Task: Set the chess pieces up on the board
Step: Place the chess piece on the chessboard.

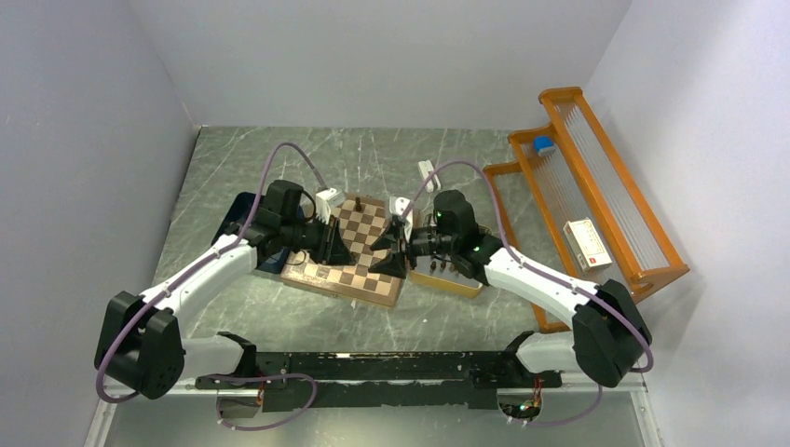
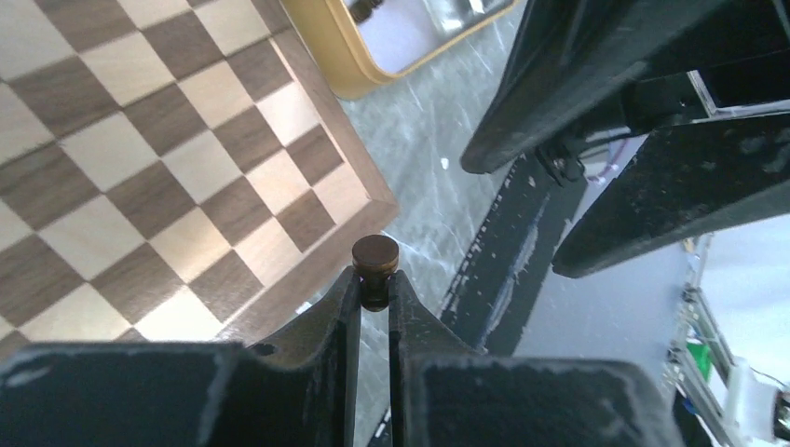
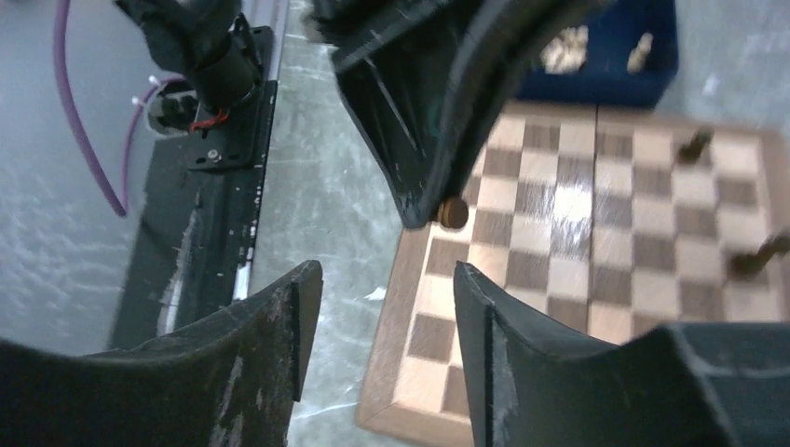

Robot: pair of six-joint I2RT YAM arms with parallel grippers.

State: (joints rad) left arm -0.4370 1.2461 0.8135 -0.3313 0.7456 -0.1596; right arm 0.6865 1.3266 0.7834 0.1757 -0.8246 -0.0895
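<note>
Currently the left pincer (image 2: 374,279) is pinching a tiny dark brown wooden chess piece (image 2: 374,253) by its stem, holding it over the reddish border at a corner of the square chequered wooden board (image 2: 140,186), beside the grey marbled tabletop (image 2: 429,158). The right pincer (image 3: 387,275) is standing spread and empty, facing it closely. Such a slim grip is risking the piece twisting or slipping; released tilted or off-centre, it could be toppling off the edge.
</note>
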